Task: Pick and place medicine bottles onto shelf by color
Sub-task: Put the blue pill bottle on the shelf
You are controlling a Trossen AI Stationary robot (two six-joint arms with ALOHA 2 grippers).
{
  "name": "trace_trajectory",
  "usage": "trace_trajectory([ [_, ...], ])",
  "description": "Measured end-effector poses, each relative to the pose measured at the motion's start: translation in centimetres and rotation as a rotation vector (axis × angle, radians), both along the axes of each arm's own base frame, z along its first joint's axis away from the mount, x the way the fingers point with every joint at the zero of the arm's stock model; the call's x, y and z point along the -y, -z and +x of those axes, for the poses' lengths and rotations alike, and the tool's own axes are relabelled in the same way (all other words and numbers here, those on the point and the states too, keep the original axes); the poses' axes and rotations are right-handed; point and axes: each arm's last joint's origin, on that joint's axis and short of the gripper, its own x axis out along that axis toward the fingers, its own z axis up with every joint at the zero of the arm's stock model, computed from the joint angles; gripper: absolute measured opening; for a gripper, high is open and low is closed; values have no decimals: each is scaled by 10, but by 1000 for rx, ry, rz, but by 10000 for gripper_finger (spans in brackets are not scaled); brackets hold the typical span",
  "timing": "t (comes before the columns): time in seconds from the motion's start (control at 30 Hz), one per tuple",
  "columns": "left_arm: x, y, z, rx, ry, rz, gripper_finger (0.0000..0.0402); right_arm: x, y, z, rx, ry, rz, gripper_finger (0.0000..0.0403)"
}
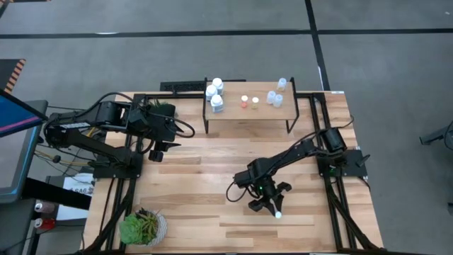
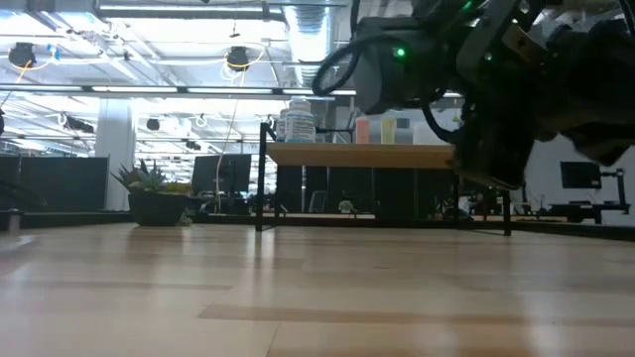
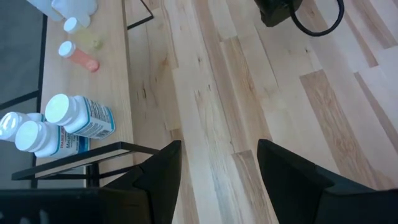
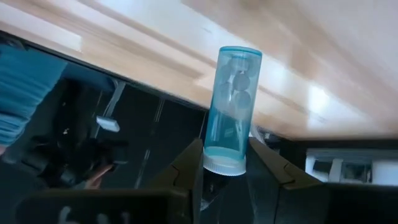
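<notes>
My right gripper (image 1: 272, 207) is over the near right part of the table and is shut on a pale-blue bottle (image 4: 231, 106). In the low view it (image 2: 486, 149) hangs well above the tabletop. My left gripper (image 1: 157, 152) is open and empty near the shelf's left end; its fingers (image 3: 217, 168) stand apart above bare planks. The shelf (image 1: 248, 113) stands at the far edge on black legs. On it stand three white bottles (image 1: 214, 95) at the left, a small orange one and a small yellow-green one in the middle and pale-blue ones (image 1: 276, 98) at the right. My right gripper pinches the pale-blue bottle at its white-capped end (image 4: 222, 163) between the two fingers (image 4: 186, 168). The bottle lies along the fingers and sticks out past their ends, its base away from the gripper. It is lifted clear of the table.
A potted plant (image 1: 141, 227) stands at the near left corner and another (image 1: 161, 106) at the far left, beside the left arm. A black power strip (image 1: 184, 86) lies behind the shelf. Bare planks (image 1: 205, 170) lie between the arms.
</notes>
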Motion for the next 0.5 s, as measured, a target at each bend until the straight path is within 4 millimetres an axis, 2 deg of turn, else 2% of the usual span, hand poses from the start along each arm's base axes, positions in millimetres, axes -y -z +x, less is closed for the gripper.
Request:
trace_trajectory([
  [0.5, 0, 0, 0, -1, 10, 9, 197, -9, 1, -2, 2, -14, 21, 108],
])
